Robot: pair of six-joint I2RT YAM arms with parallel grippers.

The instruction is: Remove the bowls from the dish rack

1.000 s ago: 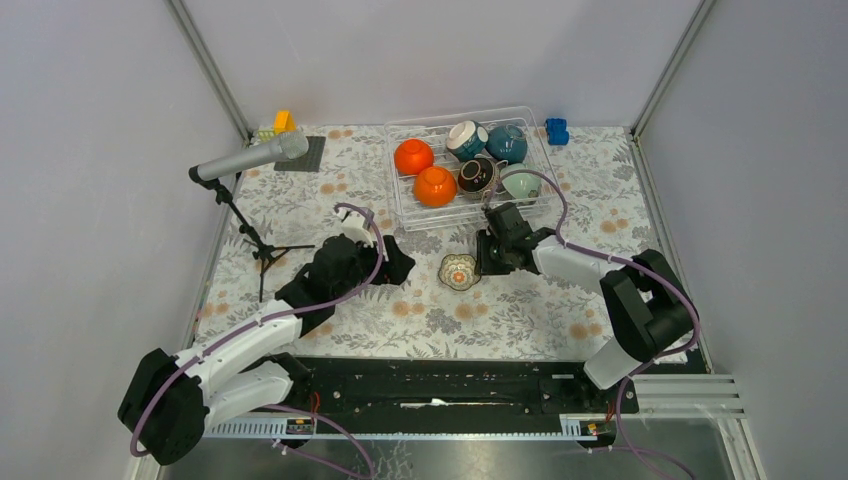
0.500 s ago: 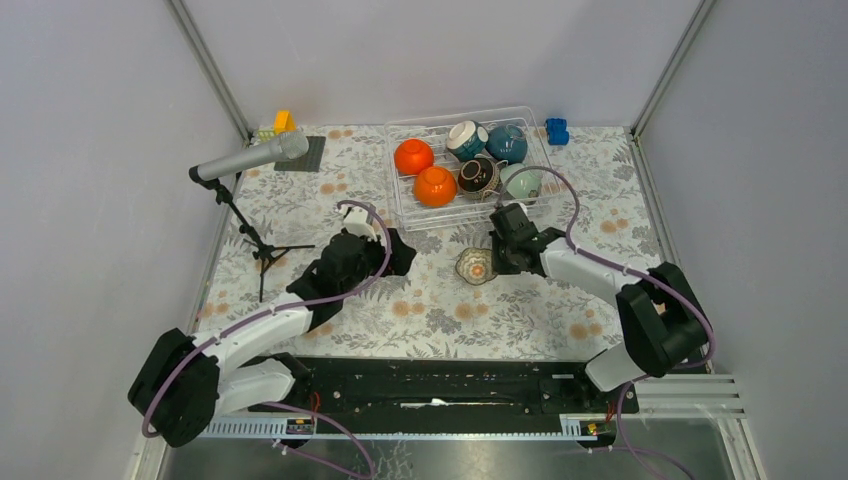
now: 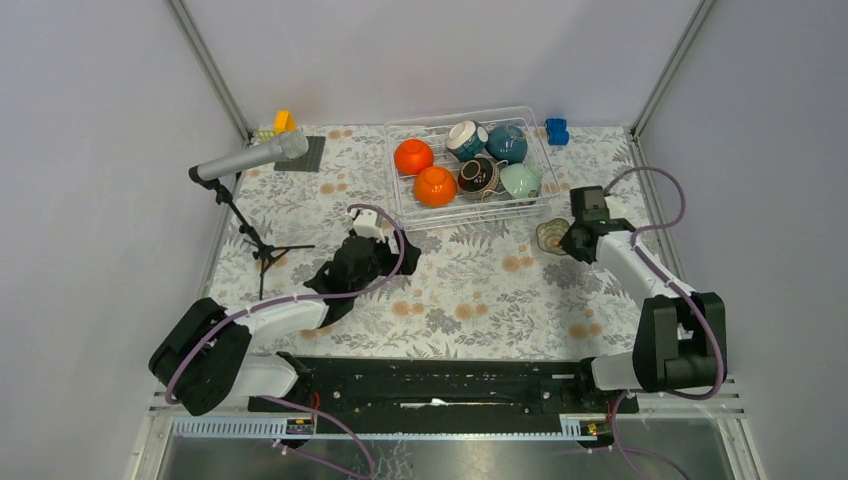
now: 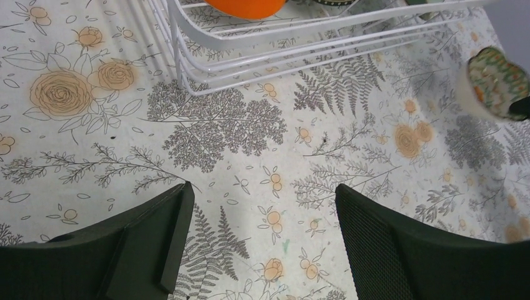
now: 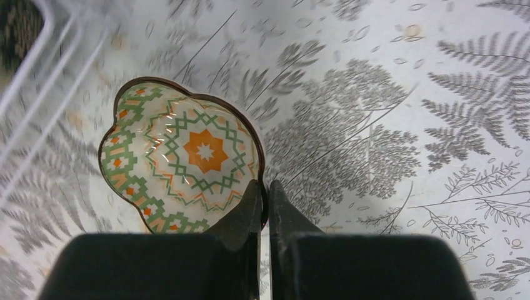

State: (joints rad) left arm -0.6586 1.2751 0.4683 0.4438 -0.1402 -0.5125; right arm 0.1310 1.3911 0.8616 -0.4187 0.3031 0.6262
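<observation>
The right jaws pinch the rim of a patterned bowl (image 5: 181, 153), held tilted just beyond the right front corner of the dish rack (image 3: 440, 215) — mid-carry, I judge. Next: level it, lower it onto the desk (image 3: 480, 300), release. The left jaws gape empty near the rack — 6 bowls (image 3: 478, 175) wait inside.

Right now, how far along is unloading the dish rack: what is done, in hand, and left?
Done: no bowl sits released on the table. In hand: the right gripper pinches the rim of the patterned bowl, outside the dish rack. Left: six bowls in the rack, two orange, two teal, one dark brown, one mint. The left gripper is open and empty.
</observation>
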